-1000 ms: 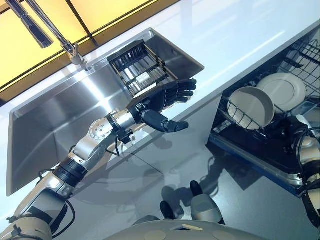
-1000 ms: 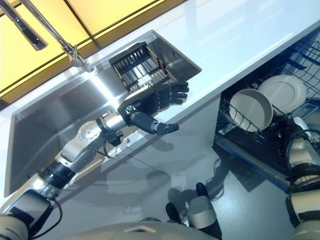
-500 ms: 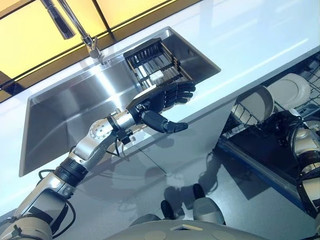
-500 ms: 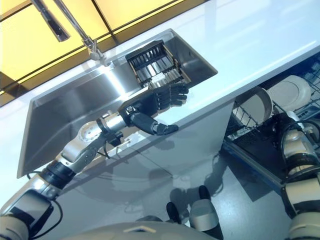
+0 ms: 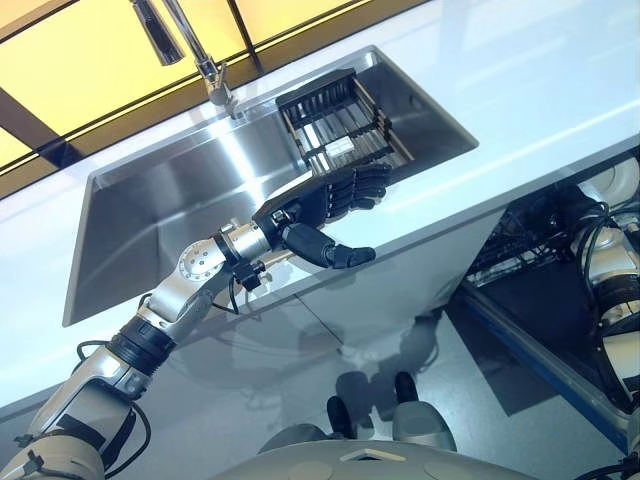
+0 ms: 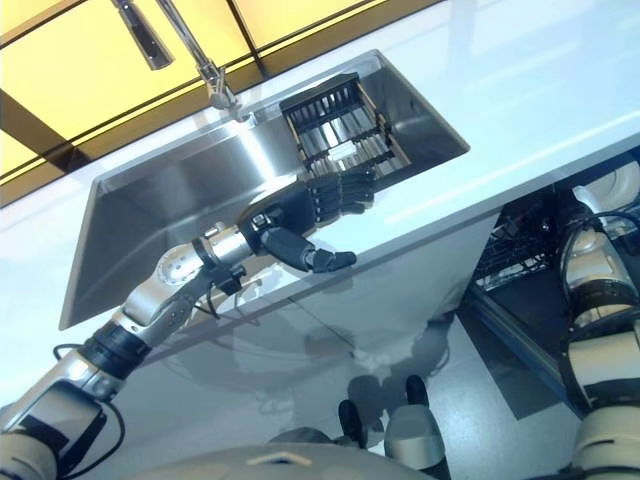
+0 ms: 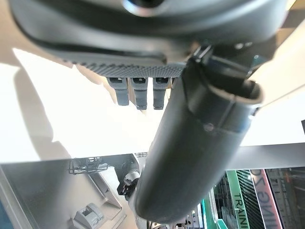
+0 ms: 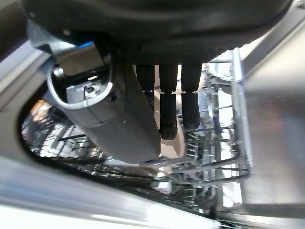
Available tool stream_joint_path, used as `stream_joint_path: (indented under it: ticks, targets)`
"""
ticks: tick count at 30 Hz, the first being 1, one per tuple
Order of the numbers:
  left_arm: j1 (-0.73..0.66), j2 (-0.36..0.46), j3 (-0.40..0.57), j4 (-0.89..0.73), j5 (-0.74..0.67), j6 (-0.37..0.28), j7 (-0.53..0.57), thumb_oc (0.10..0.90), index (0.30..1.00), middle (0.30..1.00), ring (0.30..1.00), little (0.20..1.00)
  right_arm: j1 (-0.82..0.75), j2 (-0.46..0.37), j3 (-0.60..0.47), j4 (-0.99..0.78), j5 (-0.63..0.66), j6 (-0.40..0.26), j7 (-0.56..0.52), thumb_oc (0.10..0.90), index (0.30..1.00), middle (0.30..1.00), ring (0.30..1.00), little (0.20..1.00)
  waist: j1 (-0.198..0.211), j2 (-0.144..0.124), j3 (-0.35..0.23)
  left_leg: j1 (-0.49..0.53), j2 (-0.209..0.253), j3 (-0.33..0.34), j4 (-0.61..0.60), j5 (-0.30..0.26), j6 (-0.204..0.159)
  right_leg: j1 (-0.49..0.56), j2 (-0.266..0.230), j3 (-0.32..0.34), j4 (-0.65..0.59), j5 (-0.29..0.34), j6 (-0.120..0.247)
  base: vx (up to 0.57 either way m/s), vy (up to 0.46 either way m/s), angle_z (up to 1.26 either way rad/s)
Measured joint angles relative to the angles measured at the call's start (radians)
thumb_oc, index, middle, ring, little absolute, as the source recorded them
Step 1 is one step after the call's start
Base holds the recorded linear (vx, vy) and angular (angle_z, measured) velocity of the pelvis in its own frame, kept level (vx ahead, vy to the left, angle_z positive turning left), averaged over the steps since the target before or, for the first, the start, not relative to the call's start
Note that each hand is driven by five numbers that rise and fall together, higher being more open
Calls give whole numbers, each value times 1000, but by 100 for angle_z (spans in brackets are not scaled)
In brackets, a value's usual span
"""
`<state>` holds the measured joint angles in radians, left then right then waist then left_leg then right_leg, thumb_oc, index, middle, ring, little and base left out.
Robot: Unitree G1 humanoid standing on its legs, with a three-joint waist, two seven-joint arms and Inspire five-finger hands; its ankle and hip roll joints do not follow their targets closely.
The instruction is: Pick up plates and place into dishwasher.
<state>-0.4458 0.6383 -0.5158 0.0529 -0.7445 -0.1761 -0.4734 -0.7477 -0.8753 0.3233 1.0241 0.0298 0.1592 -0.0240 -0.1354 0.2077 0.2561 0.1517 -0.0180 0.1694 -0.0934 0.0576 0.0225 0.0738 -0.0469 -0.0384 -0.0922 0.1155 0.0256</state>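
Note:
My left hand (image 5: 310, 205) hovers open over the sink's front rim, fingers straight and thumb spread, holding nothing. Just beyond its fingertips, a black dish rack (image 5: 335, 130) sits in the right end of the steel sink (image 5: 150, 220). At the right edge the dishwasher (image 5: 540, 310) stands open, and a white plate (image 5: 622, 180) shows partly inside it. My right arm reaches into the dishwasher. In the right wrist view my right hand (image 8: 167, 109) hangs closed and empty over the wire rack (image 8: 233, 162).
A tall faucet (image 5: 190, 40) stands behind the sink. The white counter (image 5: 540, 80) runs to the right, above the dishwasher. Grey floor lies in front of the cabinets.
The whole picture has shifted right, so the camera has turned left; the dishwasher and its plates slid to the right edge. My left hand keeps its open pose by the sink rack.

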Motion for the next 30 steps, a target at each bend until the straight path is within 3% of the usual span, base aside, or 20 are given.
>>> stream_joint_path:
  ticks: [9, 10, 11, 18, 23, 24, 27, 29, 30]
  targets:
    - [-1, 10, -13, 0, -6, -34, -14, 800, 900, 900, 900, 900, -50, -2, 0, 12, 28, -15, -18, 100, 300, 300, 300, 200, 4, 9, 4, -21, -4, -2, 0, 4, 4, -19, -5, -1, 0, 0, 1, -61, 25, 2]
    - [-1, 14, -18, 0, -14, -42, -14, 800, 900, 900, 900, 900, -50, -2, 0, 13, 28, -14, -12, 383, 542, 542, 542, 483, 1, 12, 6, -21, -3, -2, 0, 4, 3, -19, -4, -1, 0, 0, 1, 0, 0, 0]
    - [-1, 15, -20, 0, -17, -43, -15, 800, 900, 900, 900, 900, -49, -3, 0, 13, 28, -13, -6, 800, 900, 900, 900, 900, -3, 12, 7, -20, -3, -2, 0, 4, 3, -19, -4, -1, 0, 0, 1, 0, 0, 0]
    - [-2, 18, -19, 0, -20, -44, -5, 800, 900, 900, 900, 900, 46, -57, -4, -108, -17, -12, 81, 800, 900, 900, 900, 900, -21, -12, 24, -6, 2, 21, 0, -3, -2, -13, 4, 17, 0, 0, 1, 0, 13, -7]
    - [0, 41, 13, -3, -20, -43, 7, 800, 900, 900, 900, 900, 301, -79, -173, -415, -42, 22, 83, 800, 900, 900, 900, 900, -62, -55, 53, 4, 2, 45, 0, -10, -1, -14, 10, 42, 1, -2, 4, -43, 23, -13]
    - [0, 41, 13, -3, -20, -43, 7, 800, 900, 900, 900, 900, 301, -79, -173, -415, -42, 22, 83, 800, 900, 900, 900, 900, -62, -55, 53, 4, 2, 45, 0, -10, -1, -14, 10, 42, 1, -2, 4, -18, 15, -21]
    - [1, 53, 38, -3, -18, -43, 14, 800, 900, 900, 900, 900, 462, -79, -268, -508, -52, 46, 101, 800, 900, 900, 900, 900, -85, -87, 74, 19, 2, 65, -1, -20, 1, -6, 11, 61, 1, -3, 5, -16, 22, -18]
    - [22, 60, 79, -5, -8, -42, 14, 800, 900, 900, 900, 900, 634, -58, -365, -545, -55, 63, 116, 800, 900, 900, 900, 900, -120, -115, 84, 35, 0, 81, 0, -30, 1, 0, 14, 82, 1, -1, 4, -13, 33, -21]
    - [28, 61, 87, -6, -4, -42, 14, 800, 900, 900, 900, 900, 676, -46, -404, -576, -64, 64, 114, 800, 900, 900, 900, 900, -121, -117, 83, 35, 2, 87, -1, -33, 2, 3, 13, 82, 1, -2, 6, -5, 19, -24]
